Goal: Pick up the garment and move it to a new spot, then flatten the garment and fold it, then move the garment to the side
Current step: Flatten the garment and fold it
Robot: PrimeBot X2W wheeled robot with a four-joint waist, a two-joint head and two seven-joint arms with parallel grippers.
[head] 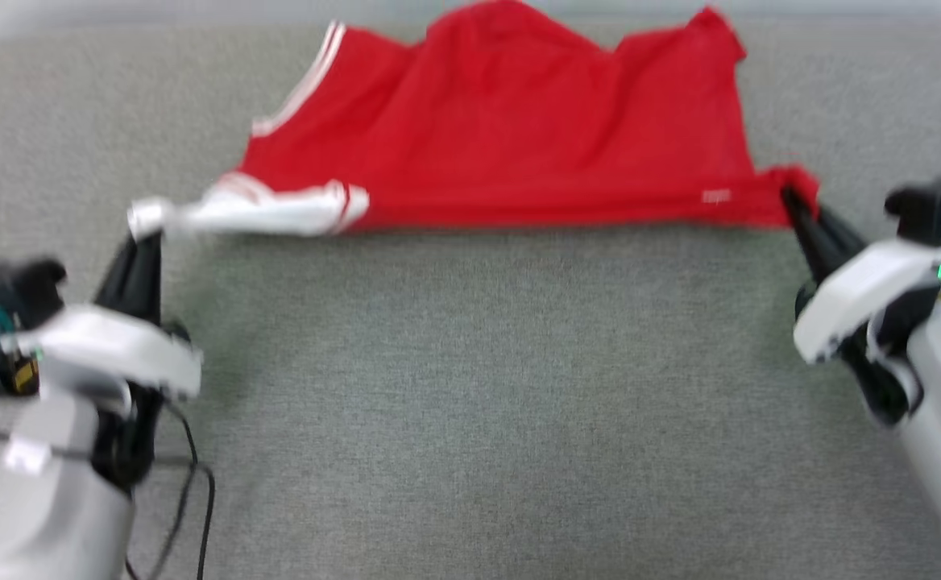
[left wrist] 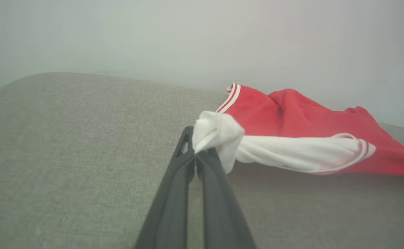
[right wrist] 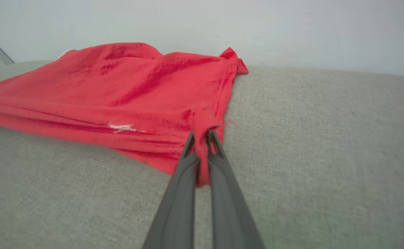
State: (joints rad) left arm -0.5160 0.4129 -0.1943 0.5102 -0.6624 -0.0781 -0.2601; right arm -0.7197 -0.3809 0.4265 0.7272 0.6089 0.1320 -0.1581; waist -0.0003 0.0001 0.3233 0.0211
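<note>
The left gripper (head: 145,232) is clamped tight on the bunched white sleeve (left wrist: 219,133) of the garment (head: 511,129). The right gripper (head: 794,200) pinches a red corner at the opposite end. Between them the garment's near edge is pulled into a straight line. Its red body lies rumpled toward the far side of the grey fabric surface (head: 470,387), near a pale wall (left wrist: 188,34).

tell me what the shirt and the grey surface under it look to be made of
The garment: thin, soft knit cloth, probably a synthetic jersey; it bunches and drapes in folds, with a faint sheen. The surface under it: grey woven upholstery fabric, matte; a fine weave grain shows.
</note>
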